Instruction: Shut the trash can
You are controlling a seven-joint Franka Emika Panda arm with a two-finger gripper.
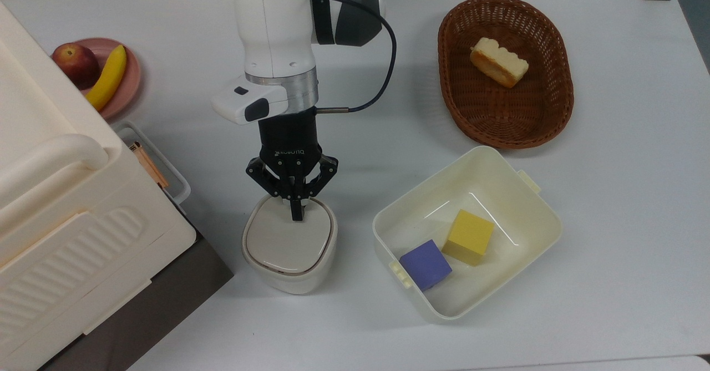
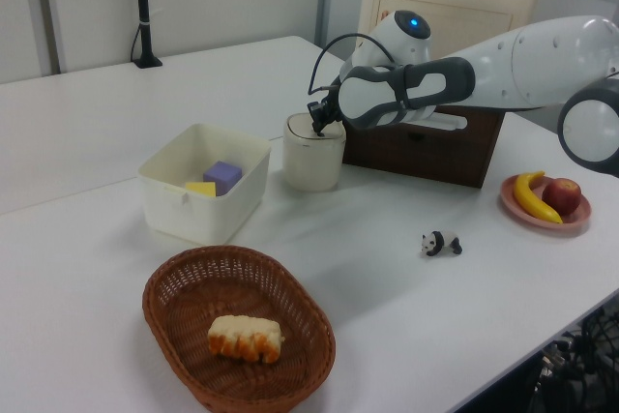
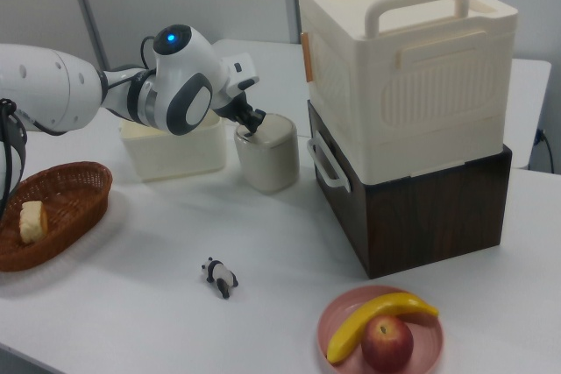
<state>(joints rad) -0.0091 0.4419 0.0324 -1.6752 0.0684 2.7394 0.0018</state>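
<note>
The trash can [image 1: 289,249] is a small cream bin standing between the big storage box and the cube tub; its beige lid [image 1: 288,240] lies flat on the rim. My gripper [image 1: 298,213] points down at a slant, fingers shut together with nothing between them, tips touching the lid's rear edge. In the left view the gripper [image 2: 317,127] rests on top of the trash can [image 2: 312,157]. In the right view the gripper [image 3: 254,126] sits on the trash can [image 3: 270,159].
A cream tub [image 1: 499,177] with a yellow cube [image 1: 469,236] and a purple cube [image 1: 425,264] stands to the top view's right. A wicker basket [image 1: 499,110] holds bread. A storage box [image 1: 61,204] on a brown box, a fruit plate [image 1: 133,80] and a toy panda [image 2: 441,243] are nearby.
</note>
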